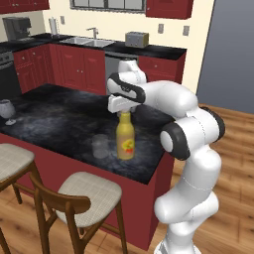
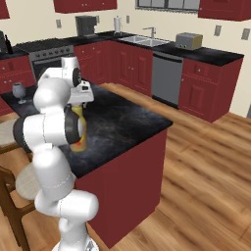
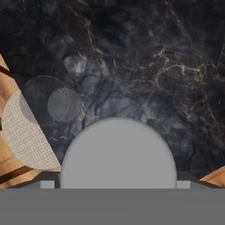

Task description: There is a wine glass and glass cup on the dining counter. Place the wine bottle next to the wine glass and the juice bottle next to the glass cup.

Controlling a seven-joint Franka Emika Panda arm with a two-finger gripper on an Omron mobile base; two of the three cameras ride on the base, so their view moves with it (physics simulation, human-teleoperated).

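Both fingers (image 1: 125,110) stand wide around the juice bottle (image 1: 125,139) cap.

My arm rises from my base, bends at the elbow and reaches forward toward twelve o'clock, the wrist turned so my gripper (image 1: 125,110) points straight down toward six o'clock. My jaws stand apart, nothing clamped between them.

Juice bottle (image 1: 125,140) on dining counter (image 1: 59,119) — just beside glass cup (image 1: 100,146).
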